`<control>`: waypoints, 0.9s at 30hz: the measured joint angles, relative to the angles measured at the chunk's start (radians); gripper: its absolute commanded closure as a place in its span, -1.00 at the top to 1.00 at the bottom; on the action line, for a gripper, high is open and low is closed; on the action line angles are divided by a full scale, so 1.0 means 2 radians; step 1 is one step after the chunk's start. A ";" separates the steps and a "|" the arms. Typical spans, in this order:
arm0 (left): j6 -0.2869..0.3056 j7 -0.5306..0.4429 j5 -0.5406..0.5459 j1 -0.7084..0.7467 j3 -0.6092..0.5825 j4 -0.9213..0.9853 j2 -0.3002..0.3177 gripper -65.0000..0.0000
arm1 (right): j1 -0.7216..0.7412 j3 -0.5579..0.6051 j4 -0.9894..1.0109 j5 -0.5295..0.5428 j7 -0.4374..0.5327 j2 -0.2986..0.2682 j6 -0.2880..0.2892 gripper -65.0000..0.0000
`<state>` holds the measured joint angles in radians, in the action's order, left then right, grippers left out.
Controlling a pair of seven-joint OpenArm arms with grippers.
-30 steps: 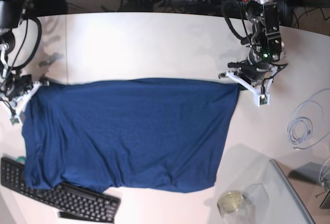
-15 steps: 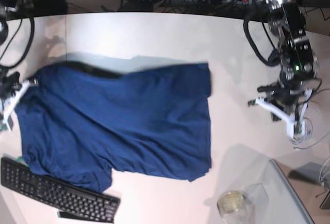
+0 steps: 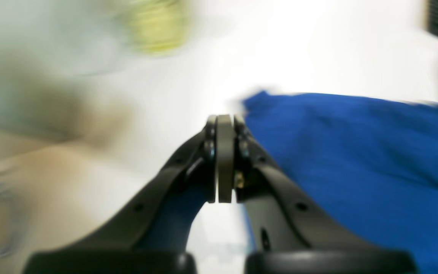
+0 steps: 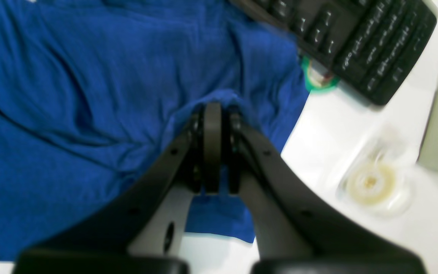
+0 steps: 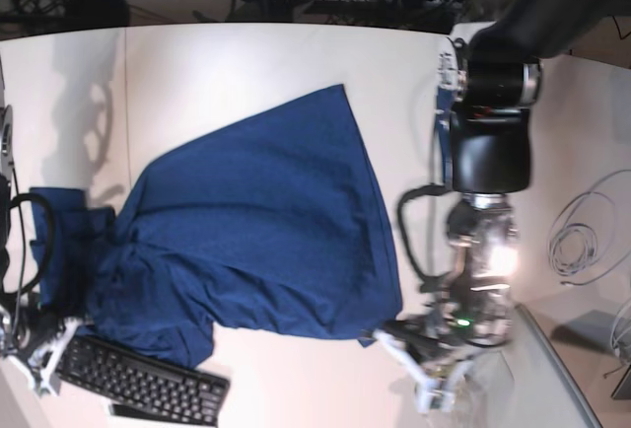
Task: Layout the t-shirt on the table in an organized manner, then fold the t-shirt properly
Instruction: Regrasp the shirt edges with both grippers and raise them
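The dark navy t-shirt (image 5: 256, 231) lies skewed and rumpled on the white table (image 5: 246, 63), with its far corner pointing to the back. My right gripper (image 4: 212, 108) is shut on the t-shirt (image 4: 70, 95), and cloth tents up around its tips. In the base view the right gripper (image 5: 61, 331) sits at the front left by the keyboard. My left gripper (image 3: 224, 121) is shut, its pads meeting with no cloth visible between them. It hovers by the t-shirt's (image 3: 356, 152) front right corner, which the base view also shows beside the left gripper (image 5: 392, 341).
A black keyboard (image 5: 138, 379) lies at the front left, partly under the shirt's hem. Beside the keyboard (image 4: 340, 42) are a small green object (image 4: 316, 78) and a clear round thing (image 4: 373, 184). A grey tray (image 5: 562, 379) and a coiled cable (image 5: 582, 236) sit at the right.
The left arm swung from the right side to the shirt's front right corner. The right gripper dragged its corner towards the keyboard. The shirt went from stretched flat to skewed and bunched.
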<state>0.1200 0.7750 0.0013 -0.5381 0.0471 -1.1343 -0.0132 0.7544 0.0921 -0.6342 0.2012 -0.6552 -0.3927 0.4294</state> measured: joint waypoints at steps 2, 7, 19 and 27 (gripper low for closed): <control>0.002 -0.001 -0.002 0.025 -0.014 -0.001 -0.037 -1.00 | -0.031 -0.010 -0.002 -0.002 -0.003 0.003 0.000 -0.98; 0.006 -0.050 -0.001 0.126 -0.080 0.009 -0.069 -1.00 | -0.118 -0.070 -0.024 -0.008 -0.024 0.016 0.002 -0.98; 0.013 -0.181 0.011 0.247 -0.114 0.034 -0.048 -0.54 | -0.195 -0.083 -0.111 -0.007 -0.023 0.013 -0.001 -0.98; 0.026 -0.168 0.025 0.284 -0.062 -0.026 0.016 -0.70 | -0.264 -0.137 -0.261 -0.008 -0.107 0.051 -0.001 -0.98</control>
<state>0.1719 0.4397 0.0505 0.0299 -0.0765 -1.1854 0.0193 0.2260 -0.1810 -1.1557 0.1856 -0.8696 -0.2916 0.4271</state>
